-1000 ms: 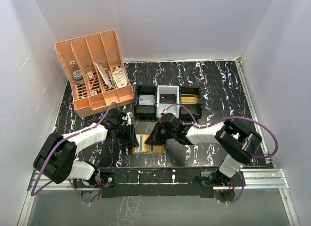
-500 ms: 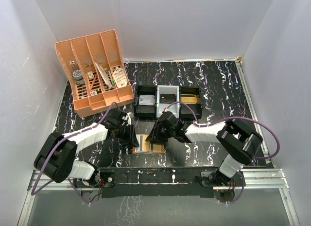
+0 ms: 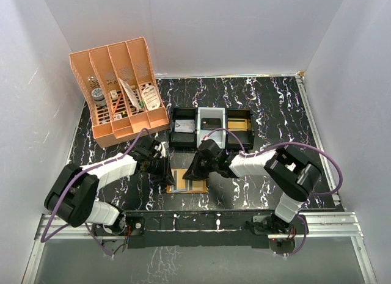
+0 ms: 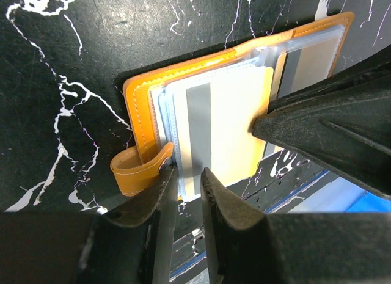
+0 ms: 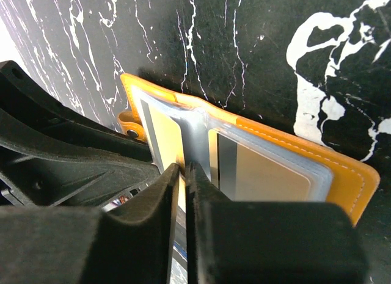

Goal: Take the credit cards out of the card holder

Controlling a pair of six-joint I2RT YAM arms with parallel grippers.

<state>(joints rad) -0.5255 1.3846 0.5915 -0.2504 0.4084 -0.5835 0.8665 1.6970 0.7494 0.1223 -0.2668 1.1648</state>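
Marbled black counter (image 3: pixel 275 113) carries the orange card holder (image 4: pixel 137 98), open between both arms. Left pincer (image 4: pixel 189 174) nips its sleeve edge, likely anchoring it. Right pincer (image 5: pixel 182 169), nearly closed, pinches a pale credit card (image 4: pixel 232 113) at its tip, seemingly to draw it out.

Card holder (image 4: pixel 143 98): orange leather-look skin, smooth with a slight sheen, pale stitching round the rim. Snap tab at its 7 o'clock corner is the same stuff. Sleeves (image 4: pixel 269 52): clear soft plastic, glossy. Credit cards (image 4: pixel 235 125): matt cream plastic, dull grey stripe. Table (image 4: pixel 55 64): glossy black marble-print. My left fingers (image 4: pixel 232 201): matt black plastic.
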